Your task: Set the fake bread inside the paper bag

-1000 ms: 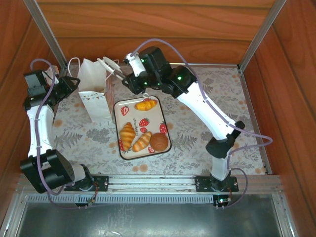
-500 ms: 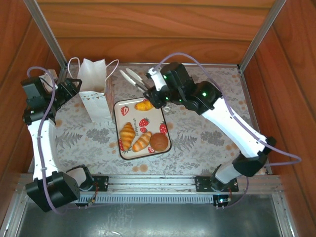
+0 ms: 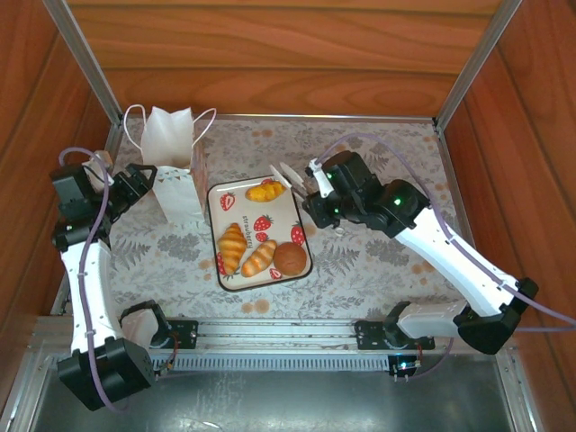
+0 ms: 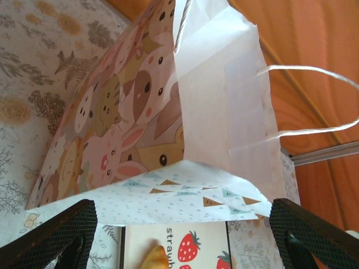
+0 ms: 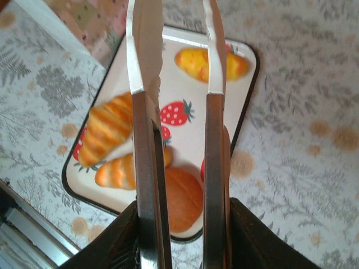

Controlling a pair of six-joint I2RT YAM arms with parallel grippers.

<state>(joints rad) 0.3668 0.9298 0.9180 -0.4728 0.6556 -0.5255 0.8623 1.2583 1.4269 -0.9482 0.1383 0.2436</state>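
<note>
1. the left gripper (image 4: 179,208) stood with its jaws wide apart and nothing between them, one black mesh-faced finger (image 4: 56,238) on each side.
2. just ahead of that gap stood the paper bag (image 4: 213,84), upright on the table (image 3: 378,270), its cartoon-animal side to the left of the fingers and its white cord handles looping off the top.
3. past the bag's base, a corner of the strawberry tray (image 4: 190,246) showed with a bit of pastry on it.
4. the right gripper (image 5: 179,224) was clamped on a pair of white tongs (image 5: 143,67), whose blades stood apart with nothing between the tips.
5. under those blades lay the fake bread on the tray (image 5: 185,89): the round bun (image 5: 185,196) nearest the gripper, the long roll (image 5: 115,171) and the croissant (image 5: 106,131) to the blades' left, and the yellow pastry (image 5: 235,64) farthest, by the tips.
6. from above, the bag (image 3: 171,144) stood beyond the tray's far left corner, beside the left gripper (image 3: 144,180).
</note>
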